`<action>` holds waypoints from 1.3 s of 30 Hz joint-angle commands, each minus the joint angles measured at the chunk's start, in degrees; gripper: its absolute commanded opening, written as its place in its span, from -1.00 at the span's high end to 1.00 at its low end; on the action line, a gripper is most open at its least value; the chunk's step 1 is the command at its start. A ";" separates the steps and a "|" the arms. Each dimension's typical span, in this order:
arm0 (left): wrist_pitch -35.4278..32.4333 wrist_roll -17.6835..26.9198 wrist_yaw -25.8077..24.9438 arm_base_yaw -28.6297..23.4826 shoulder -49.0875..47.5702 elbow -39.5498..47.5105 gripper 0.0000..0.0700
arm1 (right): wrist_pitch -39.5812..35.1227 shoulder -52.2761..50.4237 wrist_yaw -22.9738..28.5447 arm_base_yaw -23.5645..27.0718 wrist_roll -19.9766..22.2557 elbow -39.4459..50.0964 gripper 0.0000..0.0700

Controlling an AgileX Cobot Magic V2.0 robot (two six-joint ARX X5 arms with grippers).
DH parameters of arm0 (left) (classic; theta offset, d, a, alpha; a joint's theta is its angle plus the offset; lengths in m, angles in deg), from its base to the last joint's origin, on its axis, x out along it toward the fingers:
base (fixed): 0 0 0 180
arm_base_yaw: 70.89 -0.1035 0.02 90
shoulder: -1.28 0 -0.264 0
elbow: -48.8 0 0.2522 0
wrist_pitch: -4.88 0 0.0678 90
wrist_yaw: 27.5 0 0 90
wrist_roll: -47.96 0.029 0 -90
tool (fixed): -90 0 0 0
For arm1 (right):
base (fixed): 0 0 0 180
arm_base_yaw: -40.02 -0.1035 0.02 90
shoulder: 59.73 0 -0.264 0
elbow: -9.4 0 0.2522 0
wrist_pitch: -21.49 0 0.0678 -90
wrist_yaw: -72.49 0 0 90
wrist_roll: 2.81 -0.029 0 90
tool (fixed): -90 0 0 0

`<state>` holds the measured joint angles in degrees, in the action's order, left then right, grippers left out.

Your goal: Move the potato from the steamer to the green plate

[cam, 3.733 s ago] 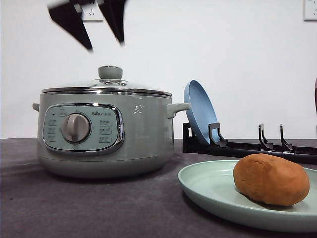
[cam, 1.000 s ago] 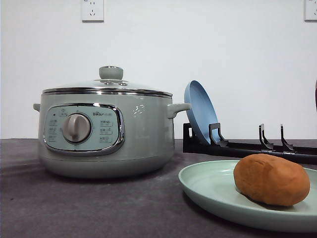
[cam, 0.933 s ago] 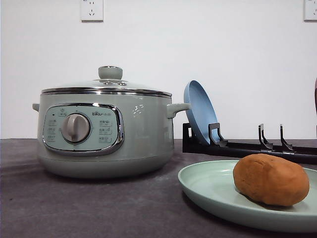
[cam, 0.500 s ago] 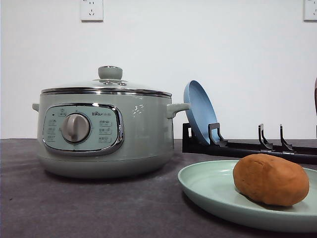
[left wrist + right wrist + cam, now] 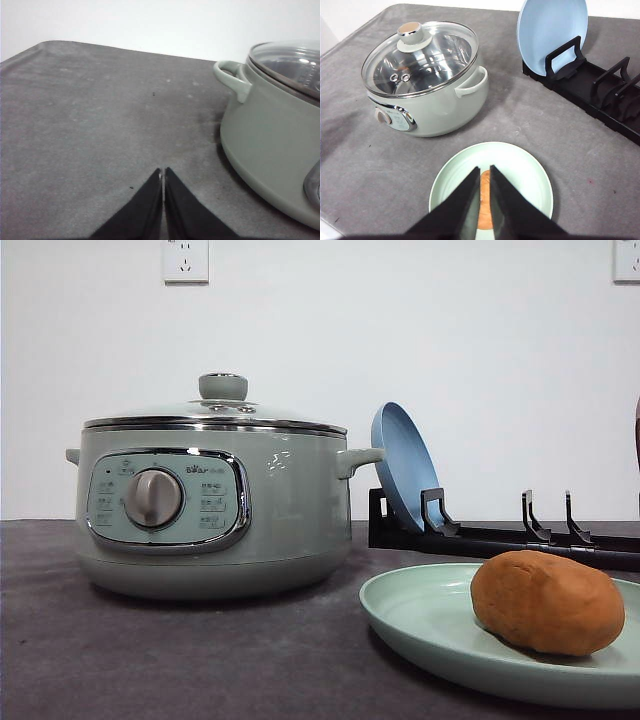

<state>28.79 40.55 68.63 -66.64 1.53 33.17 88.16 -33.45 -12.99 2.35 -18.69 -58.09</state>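
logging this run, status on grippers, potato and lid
Left gripper shut, empty. Right gripper shut, above potato. Potato on green plate. Steamer lid on.

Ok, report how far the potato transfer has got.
Done, by the look of it: the potato lies on the green plate, and the steamer stands with its glass lid on. In hand: nothing; the left gripper is shut and empty over bare table, and the right gripper hangs above the plate, its fingers near together, gripping nothing. Left: nothing visible.
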 commanded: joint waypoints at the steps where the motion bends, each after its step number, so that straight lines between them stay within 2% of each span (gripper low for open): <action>1: 0.55 1.27 0.03 0.22 -0.09 1.20 1.00 | -0.59 0.11 0.02 -0.45 -0.15 -0.70 0.93; 11: 0.66 3.89 -1.10 0.21 -0.09 1.20 1.00 | -0.59 0.11 0.02 -0.46 -0.15 -0.70 0.93; 19: 0.88 4.51 -5.69 0.21 -0.07 1.20 1.00 | -0.59 0.11 0.02 -0.44 -0.15 -0.70 0.93; 39: 0.72 5.19 -5.50 0.21 -0.07 1.20 1.00 | -0.59 0.11 0.02 -0.46 -0.16 -0.70 0.93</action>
<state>29.16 45.11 63.41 -66.49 1.53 33.17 88.16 -33.45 -12.98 2.35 -18.69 -58.09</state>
